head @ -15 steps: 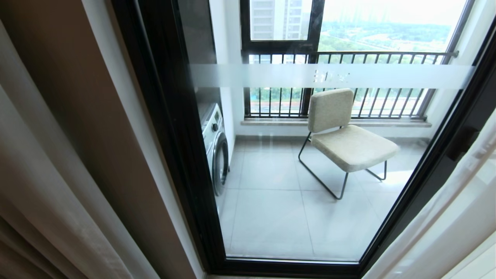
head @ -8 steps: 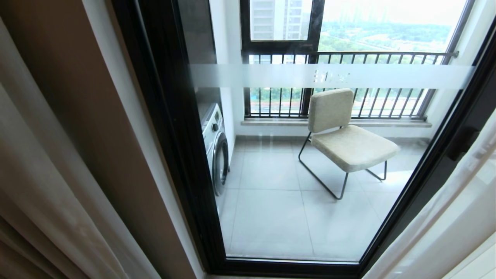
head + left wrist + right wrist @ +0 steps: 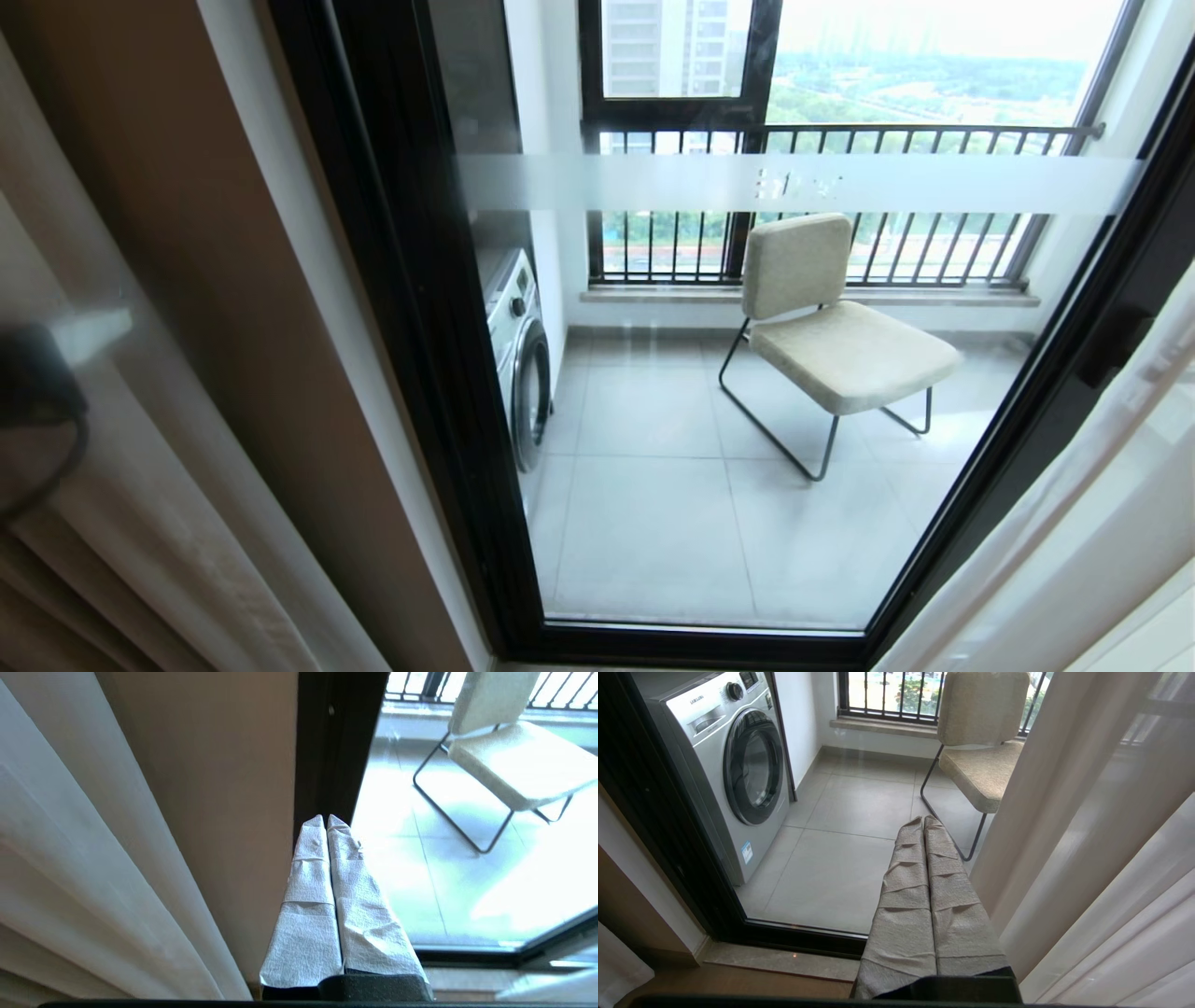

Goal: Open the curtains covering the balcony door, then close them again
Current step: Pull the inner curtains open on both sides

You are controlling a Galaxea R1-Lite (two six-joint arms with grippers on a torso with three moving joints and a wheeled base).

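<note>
My left end effector [image 3: 326,820] has its wrapped fingers [image 3: 308,886] pressed together, gripping nothing; my right end effector [image 3: 923,821] is likewise fully closed and empty.

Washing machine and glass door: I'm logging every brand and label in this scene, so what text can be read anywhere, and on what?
"SAMSUNG": on the washing machine front panel, above the detergent drawer; small but legible.
Blue-and-white sticker low on the washer front: too small to read.
White characters on the balcony door's frosted band: too blurred to read.
</note>
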